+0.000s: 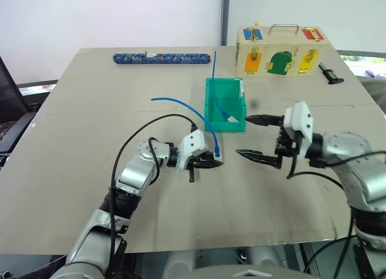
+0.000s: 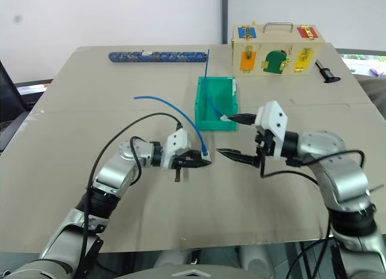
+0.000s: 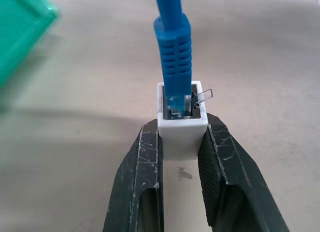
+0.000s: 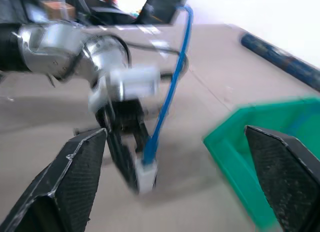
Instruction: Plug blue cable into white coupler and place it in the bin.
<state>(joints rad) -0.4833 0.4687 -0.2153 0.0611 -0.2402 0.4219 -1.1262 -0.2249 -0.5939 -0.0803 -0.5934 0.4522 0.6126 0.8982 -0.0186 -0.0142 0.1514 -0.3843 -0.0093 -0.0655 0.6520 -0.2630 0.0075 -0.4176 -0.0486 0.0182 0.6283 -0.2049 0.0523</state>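
Note:
My left gripper [image 1: 212, 164] is shut on the white coupler [image 3: 181, 132], one black finger [image 3: 142, 177] on each side of it. The blue cable [image 1: 181, 107] arcs up from the table, and its plug [image 3: 174, 66] sits inside the coupler's socket. The coupler [image 1: 217, 152] hangs just above the table, in front of the teal bin [image 1: 208, 107]. To the right of the coupler, my right gripper [image 1: 242, 135] is raised and open, with nothing between its wide-apart fingers [image 4: 75, 182]. It points toward the left gripper [image 4: 125, 157].
A second, straighter blue cable [image 1: 215, 65] leans in the bin, its plugged end, in a white coupler, on the bin floor. A wooden box with coloured latches [image 1: 280, 53] stands at the back right, a black tool [image 1: 330, 74] beside it. A dark-blue patterned roll [image 1: 161, 59] lies along the far edge.

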